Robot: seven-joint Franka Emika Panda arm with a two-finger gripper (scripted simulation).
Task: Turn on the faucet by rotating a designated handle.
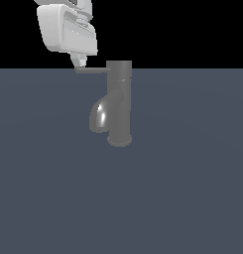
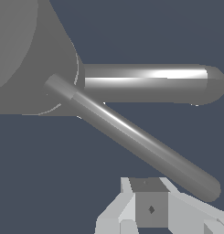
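The faucet [image 1: 119, 104] is a dull grey upright cylinder on a flared base, with a short shiny spout [image 1: 99, 117] curving down on the exterior view's left. The handle [image 1: 91, 70], a thin grey rod, juts from the top cap toward that same side. My white gripper [image 1: 80, 62] hangs just above the rod's free end, fingers together, touching or nearly touching it. In the wrist view the handle [image 2: 136, 137] runs diagonally away from the faucet's cap [image 2: 22, 55], diverging from the spout [image 2: 150, 82]. My gripper [image 2: 150, 208] sits beside the rod's tip, shut, with nothing between its fingers.
The faucet stands on a flat dark blue-grey surface [image 1: 182, 188] that fills the lower part of the exterior view. Black background lies behind the gripper and the faucet's top.
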